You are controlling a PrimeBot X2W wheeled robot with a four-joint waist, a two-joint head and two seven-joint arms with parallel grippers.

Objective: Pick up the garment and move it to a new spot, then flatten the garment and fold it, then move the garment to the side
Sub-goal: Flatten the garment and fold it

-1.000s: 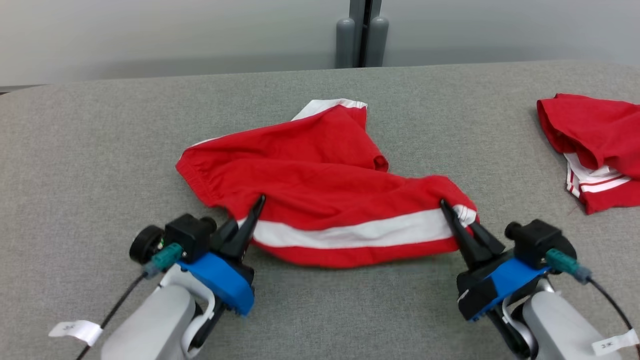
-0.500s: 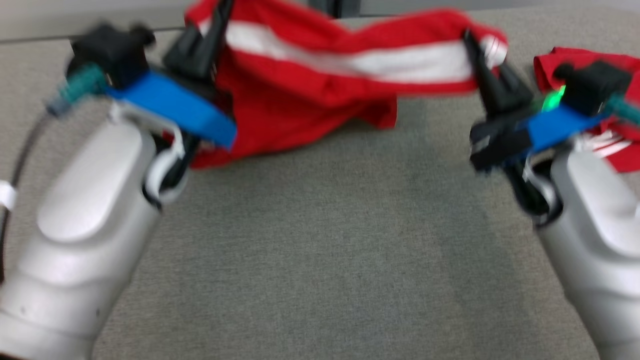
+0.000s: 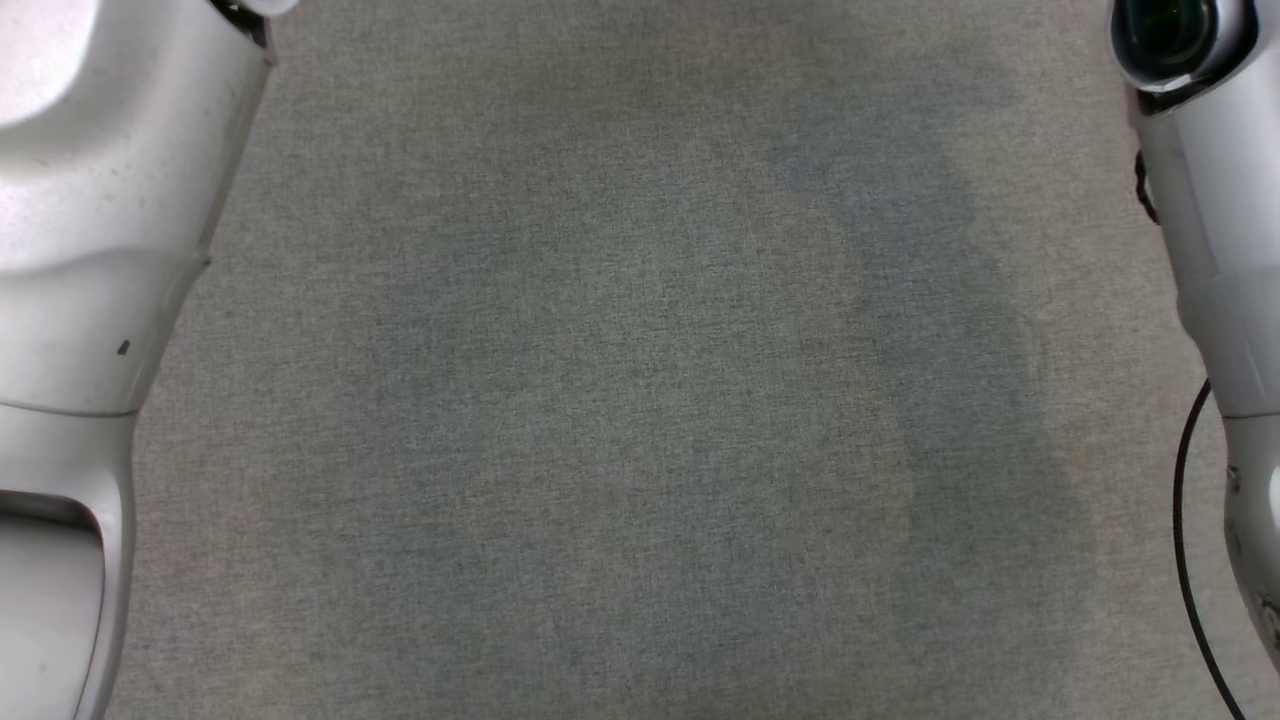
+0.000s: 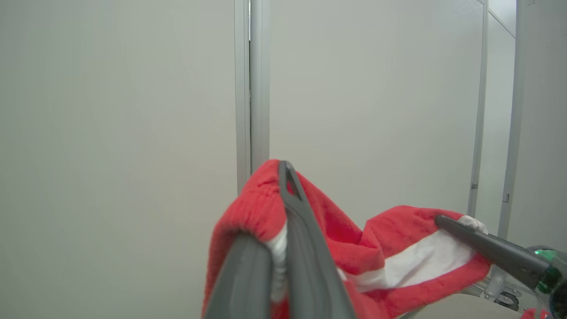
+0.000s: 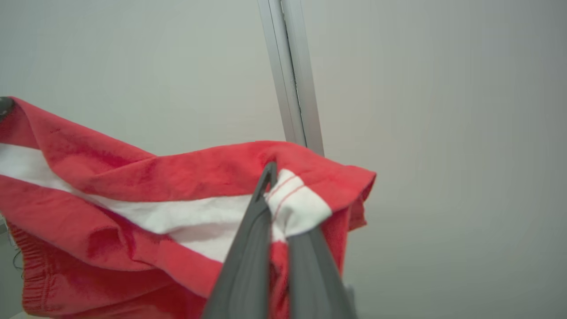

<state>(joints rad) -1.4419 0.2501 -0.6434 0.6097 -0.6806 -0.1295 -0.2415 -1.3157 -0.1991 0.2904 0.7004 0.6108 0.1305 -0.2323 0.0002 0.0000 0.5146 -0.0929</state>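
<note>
The garment [image 5: 133, 177] hangs in the air between your tools, clear of the desk [image 3: 640, 400]. The left tool [image 4: 277, 230] is clamped on its ribbed edge and the right tool [image 5: 279, 221] on its white-striped corner. It looks soft, light and floppy, so grip it at the edges and hold it taut.

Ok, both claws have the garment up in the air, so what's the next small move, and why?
Probably lower the red garment onto the bare grey table, drawing its ends apart. The left claw is shut on one end and the right claw on the white-striped end. The cloth sags between them, clear of the table, so spreading it as it lands should lay it flatter.
</note>
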